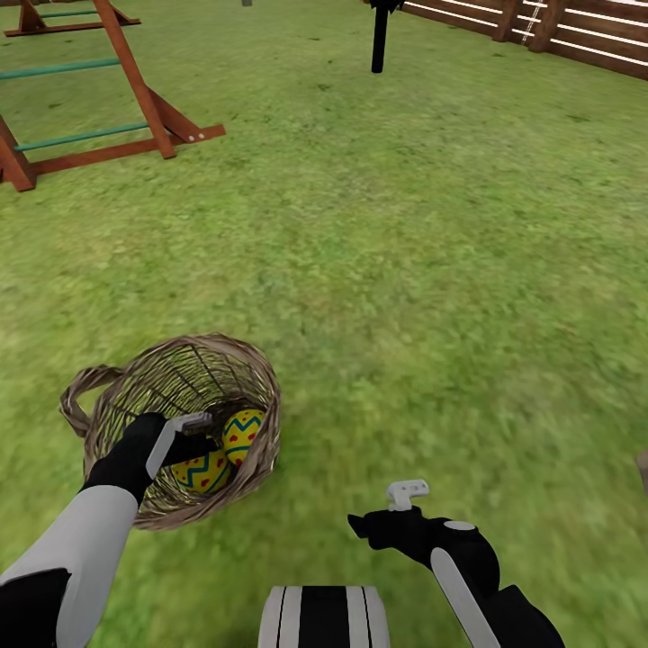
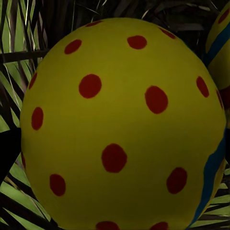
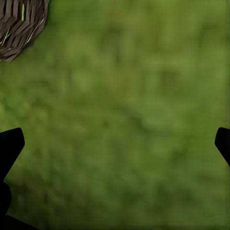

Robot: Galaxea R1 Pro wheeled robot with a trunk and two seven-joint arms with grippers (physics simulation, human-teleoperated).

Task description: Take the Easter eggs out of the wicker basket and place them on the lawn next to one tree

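Note:
The wicker basket [image 1: 117,396] rests tilted on the lawn [image 1: 432,297] at the lower left, its mouth turned toward me. Two yellow Easter eggs with red dots and blue zigzags lie inside, one [image 1: 244,430] above the other [image 1: 202,472]. My left gripper [image 1: 205,441] reaches into the basket beside them. In the left wrist view one egg [image 2: 120,124] sits very close between the spread fingers, and another egg [image 2: 220,45] shows at the edge. My right gripper [image 1: 364,522] [image 3: 120,143] hangs open over bare grass, right of the basket [image 3: 19,24]. The tree is partly in view.
A wooden play frame [image 1: 135,90] stands at the far left. A thin black trunk [image 1: 380,40] rises at the back, with a slatted fence [image 1: 576,31] behind it at the right. A grey-brown sliver [image 1: 643,470] shows at the right edge. Open grass lies ahead.

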